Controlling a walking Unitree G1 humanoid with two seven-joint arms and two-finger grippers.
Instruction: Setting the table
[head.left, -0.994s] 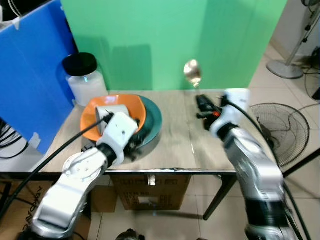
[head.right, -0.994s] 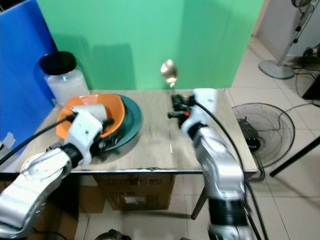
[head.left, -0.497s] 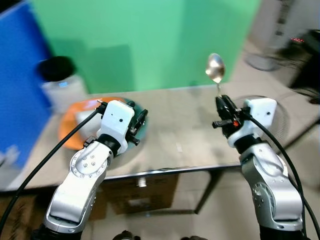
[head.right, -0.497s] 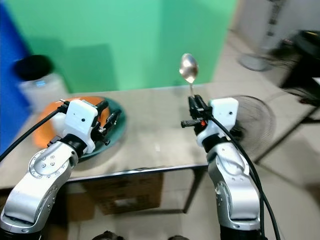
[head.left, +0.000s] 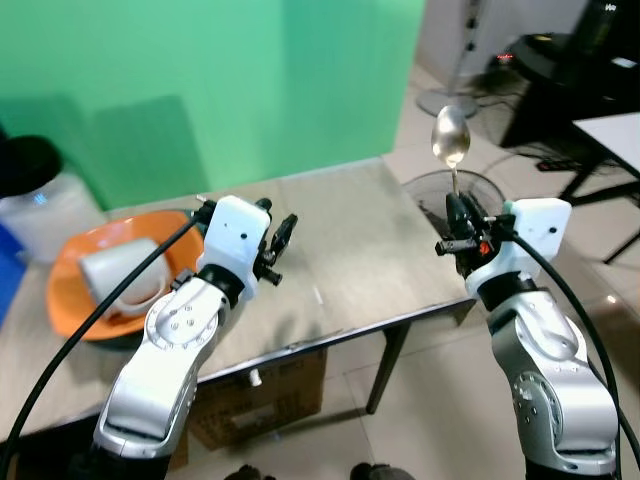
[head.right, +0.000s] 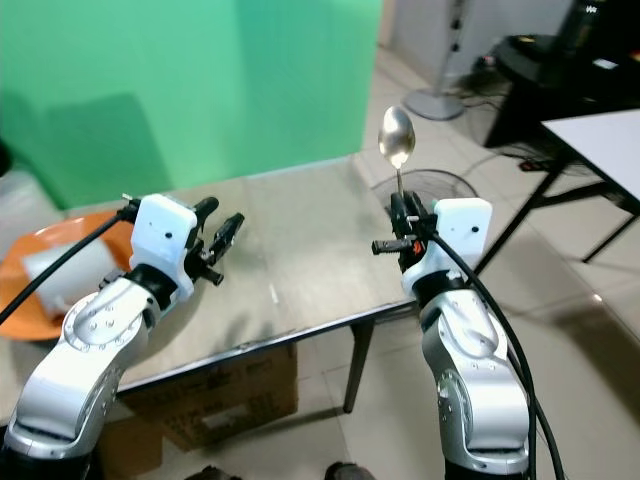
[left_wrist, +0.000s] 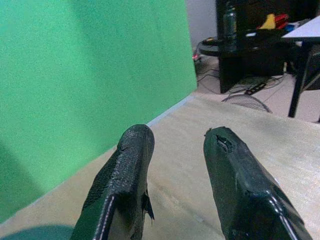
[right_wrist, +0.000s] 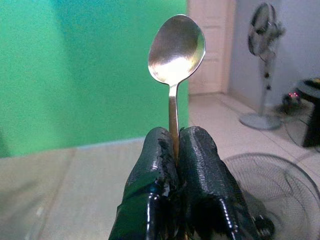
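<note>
The right gripper (head.left: 458, 222) is pinching the handle of a metal spoon (head.left: 451, 138) between closed fingers (right_wrist: 150, 165), holding it upright (bowl at the top) beyond the table's (head.left: 360, 250) right end, above a floor fan (right_wrist: 272, 197). The left gripper (head.left: 281, 243) is hovering over the tabletop with its fingers (left_wrist: 125, 165) spread and holding nothing. To its left an orange bowl (head.left: 70, 300) is cradling a tipped white cup (head.left: 118, 278).
</note>
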